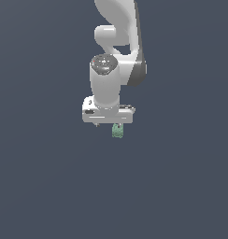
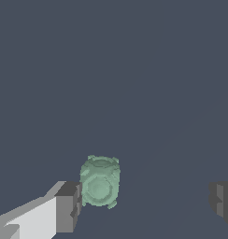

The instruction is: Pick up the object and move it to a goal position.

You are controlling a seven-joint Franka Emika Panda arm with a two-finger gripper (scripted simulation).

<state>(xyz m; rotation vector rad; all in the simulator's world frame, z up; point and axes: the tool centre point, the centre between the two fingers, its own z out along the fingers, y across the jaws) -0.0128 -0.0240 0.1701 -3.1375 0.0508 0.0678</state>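
The object [image 1: 117, 131] is a small pale mint-green lumpy thing, just below my white gripper [image 1: 108, 125] in the exterior view, toward that view's right side of the hand. In the wrist view the object [image 2: 100, 181] lies between my two dark fingertips, right beside one fingertip [image 2: 69, 205] and far from the other [image 2: 222, 200]. My gripper [image 2: 145, 203] is open wide, with the jaws far apart. I cannot tell whether the near fingertip touches the object. The object looks upright on the dark surface.
A plain dark grey-blue surface [image 1: 50, 177] fills both views. The white arm [image 1: 118, 42] rises above the gripper in the exterior view. No goal marker shows.
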